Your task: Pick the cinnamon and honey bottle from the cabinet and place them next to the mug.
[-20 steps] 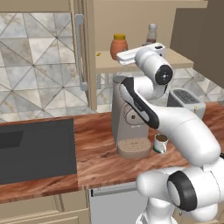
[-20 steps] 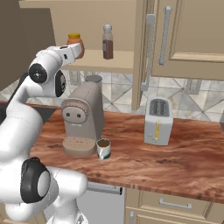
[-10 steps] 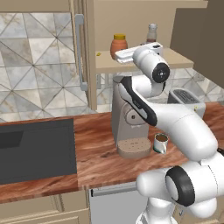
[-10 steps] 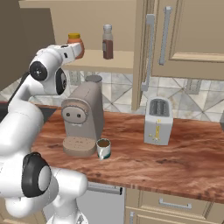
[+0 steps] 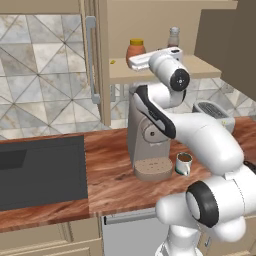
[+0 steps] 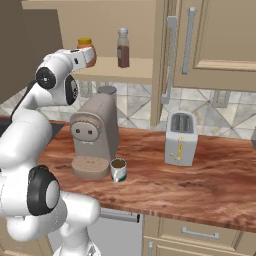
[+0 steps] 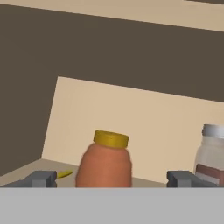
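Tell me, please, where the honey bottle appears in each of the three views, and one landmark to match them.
Left base view: the honey bottle stands top centre on the cabinet shelf, left of the cinnamon.
Right base view: it stands upper left on the shelf, left of the cinnamon.
Hand view: it stands bottom centre, between the fingertips.
Shared landmark: the cinnamon, to its right in every view.
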Controlling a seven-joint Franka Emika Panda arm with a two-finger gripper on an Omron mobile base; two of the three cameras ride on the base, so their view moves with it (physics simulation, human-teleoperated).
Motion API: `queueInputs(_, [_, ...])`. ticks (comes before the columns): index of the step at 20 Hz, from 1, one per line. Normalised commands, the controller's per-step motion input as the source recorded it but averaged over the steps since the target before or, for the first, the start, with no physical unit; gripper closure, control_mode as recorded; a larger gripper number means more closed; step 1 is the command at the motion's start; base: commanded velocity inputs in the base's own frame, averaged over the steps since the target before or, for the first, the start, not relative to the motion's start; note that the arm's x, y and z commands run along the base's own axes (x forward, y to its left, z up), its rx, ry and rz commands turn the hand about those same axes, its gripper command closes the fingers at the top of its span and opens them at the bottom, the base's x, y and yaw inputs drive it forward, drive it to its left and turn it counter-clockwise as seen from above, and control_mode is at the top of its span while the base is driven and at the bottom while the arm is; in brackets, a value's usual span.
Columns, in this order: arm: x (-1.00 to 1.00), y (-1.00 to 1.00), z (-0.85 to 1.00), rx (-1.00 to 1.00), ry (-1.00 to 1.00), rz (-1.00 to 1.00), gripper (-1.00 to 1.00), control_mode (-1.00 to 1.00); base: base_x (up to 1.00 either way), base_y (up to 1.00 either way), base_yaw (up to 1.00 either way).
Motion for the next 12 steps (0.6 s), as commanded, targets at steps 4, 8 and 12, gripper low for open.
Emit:
queueInputs(4, [0.32,0.0,0.0,0.0,0.0,0.0,-1.0,-1.0,0.0,0.0,0.0])
queueInputs(8, [0.4,0.05,-0.02,0.0,0.03,0.0,-1.0,-1.0,0.0,0.0,0.0])
queueInputs(12, [0.33,0.09,0.0,0.0,0.02,0.0,-1.0,-1.0,0.0,0.0,0.0])
